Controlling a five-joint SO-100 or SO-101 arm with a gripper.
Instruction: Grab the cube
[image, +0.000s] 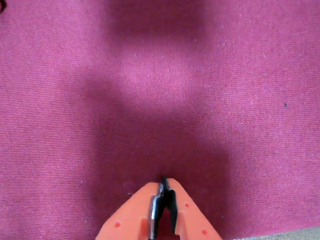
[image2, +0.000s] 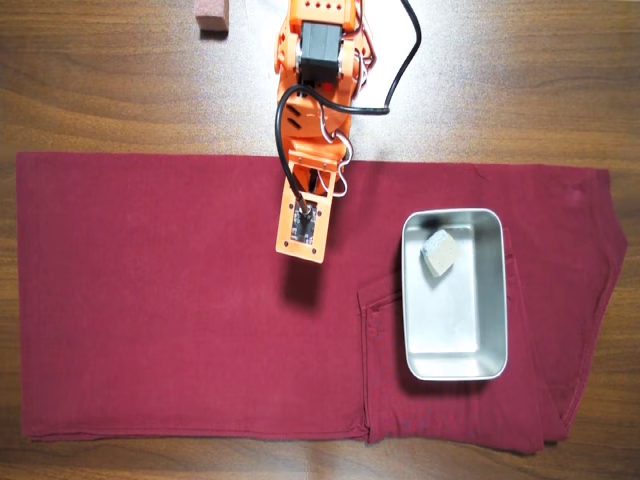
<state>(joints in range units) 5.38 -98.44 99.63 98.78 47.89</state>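
Note:
The cube (image2: 438, 250) is small, pale beige-grey and speckled. It lies tilted in the upper part of the metal tray (image2: 455, 366), on the right in the overhead view. My orange gripper (image2: 302, 248) hangs over the maroon cloth (image2: 150, 300), well to the left of the tray and apart from the cube. In the wrist view the gripper (image: 164, 182) enters from the bottom edge with its jaws together and nothing between them. Only cloth lies below it there; the cube is out of that view.
A reddish-brown block (image2: 212, 15) sits on the wooden table (image2: 100, 80) at the top edge, left of the arm base (image2: 318, 55). A black cable (image2: 400, 60) loops off the arm. The cloth covers most of the table.

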